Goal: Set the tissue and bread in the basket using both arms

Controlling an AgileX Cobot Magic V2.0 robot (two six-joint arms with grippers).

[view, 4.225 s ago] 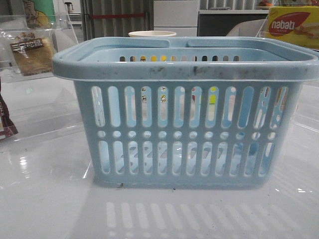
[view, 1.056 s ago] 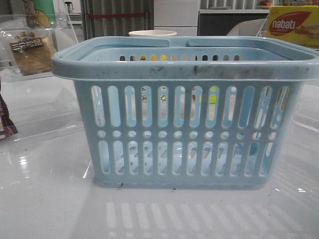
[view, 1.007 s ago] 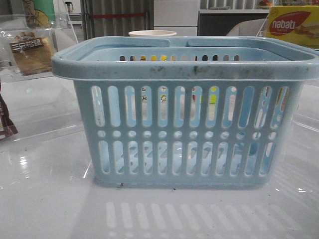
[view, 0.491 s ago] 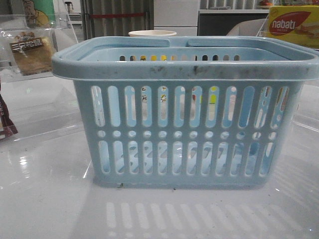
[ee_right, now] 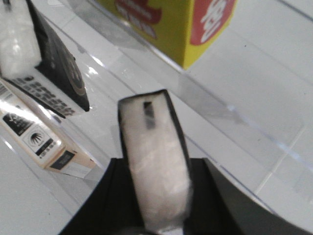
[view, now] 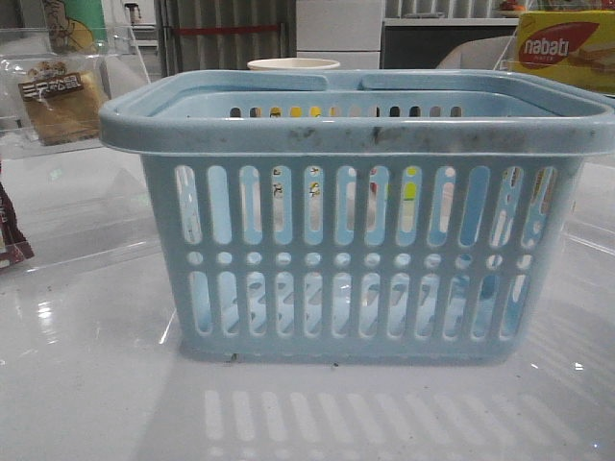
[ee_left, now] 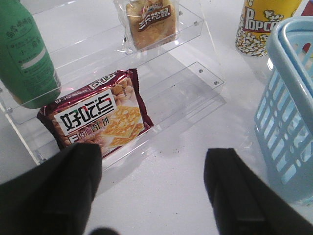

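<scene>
The light-blue basket (view: 356, 211) fills the middle of the front view, and its side shows in the left wrist view (ee_left: 288, 112). The bread (ee_left: 150, 22), in a clear wrapper, stands on the upper step of a clear acrylic shelf; it also shows in the front view (view: 60, 101). My left gripper (ee_left: 154, 191) is open and empty above the white table, in front of that shelf. My right gripper (ee_right: 159, 164) is shut on the tissue (ee_right: 151, 132), a black pack seen end-on with its white side towards the camera. Neither gripper shows in the front view.
A dark maroon cracker packet (ee_left: 98, 117), a green bottle (ee_left: 24, 54) and a popcorn cup (ee_left: 261, 22) stand round the left shelf. On the right acrylic shelf are a second black pack (ee_right: 54, 68), a beige box (ee_right: 41, 144) and the yellow nabati box (ee_right: 171, 24), also in the front view (view: 567, 48).
</scene>
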